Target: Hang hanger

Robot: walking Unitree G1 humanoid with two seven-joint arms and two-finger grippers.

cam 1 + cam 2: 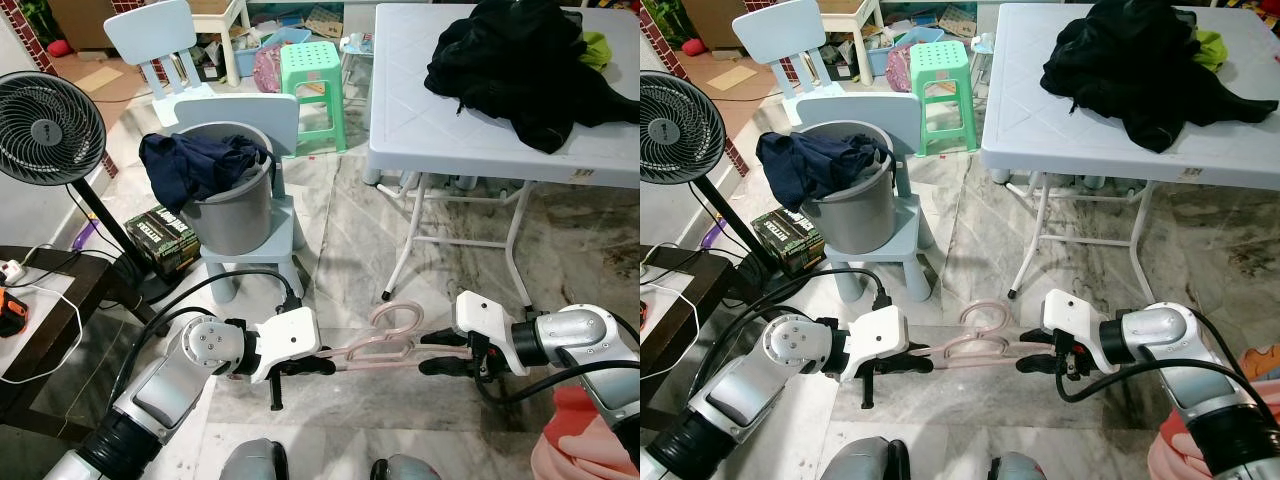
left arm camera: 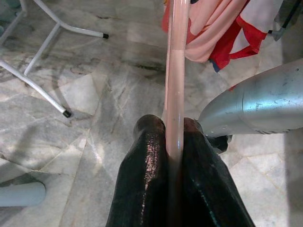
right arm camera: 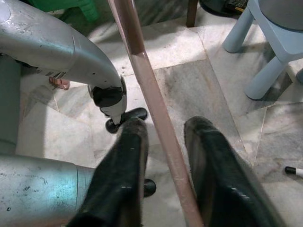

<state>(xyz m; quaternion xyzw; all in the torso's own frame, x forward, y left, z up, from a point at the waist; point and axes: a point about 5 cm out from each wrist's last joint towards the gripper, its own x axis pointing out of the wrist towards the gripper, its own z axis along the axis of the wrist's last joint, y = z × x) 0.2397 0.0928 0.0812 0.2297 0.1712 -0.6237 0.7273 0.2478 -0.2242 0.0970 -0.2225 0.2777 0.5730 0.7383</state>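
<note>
While the left tool [image 2: 174,142] clamps the pink hanger [image 1: 385,343], the right tool [image 3: 163,146] straddles it, fingers apart.

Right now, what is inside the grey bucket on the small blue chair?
A dark navy garment is stuffed into the grey bucket and spills over its rim on the robot's left. Whatever lies beneath it, and the bucket's bottom, is covered. The bucket stands on the small blue chair.
</note>
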